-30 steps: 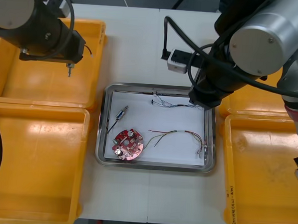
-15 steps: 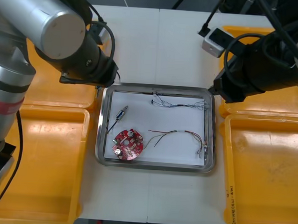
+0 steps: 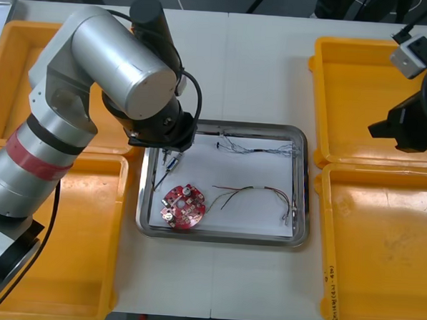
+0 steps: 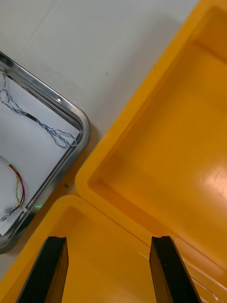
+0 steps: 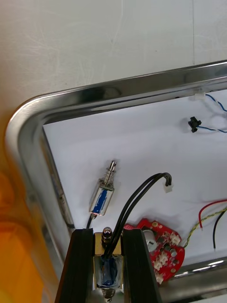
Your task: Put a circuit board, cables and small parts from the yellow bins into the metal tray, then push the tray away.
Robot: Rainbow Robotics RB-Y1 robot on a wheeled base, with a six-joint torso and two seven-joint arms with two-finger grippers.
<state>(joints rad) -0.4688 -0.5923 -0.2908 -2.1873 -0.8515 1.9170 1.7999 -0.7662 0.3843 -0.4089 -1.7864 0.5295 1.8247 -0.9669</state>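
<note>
Tabletop (image 3: 225,74): carrying tray (image 3: 224,236), with bins (image 3: 380,269) flanking it.
Right tool (image 4: 109,244): hanging over bins right of tray, fingers (image 4: 163,265) spread, gripping nothing.
Left tool (image 5: 108,236): hovering over tray's far-left corner, clenching a part (image 5: 108,272) with black cable (image 5: 130,199).
Lying in tray: board (image 3: 182,206), cables (image 3: 255,189), second part (image 5: 102,196).
Step, as judged: delivering parts; next move is calling for lowering and releasing inside tray, clear of second part.

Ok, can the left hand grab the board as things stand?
Probably not yet: the left hand is shut on a small part, though nothing lies between it and the board in the tray.
</note>
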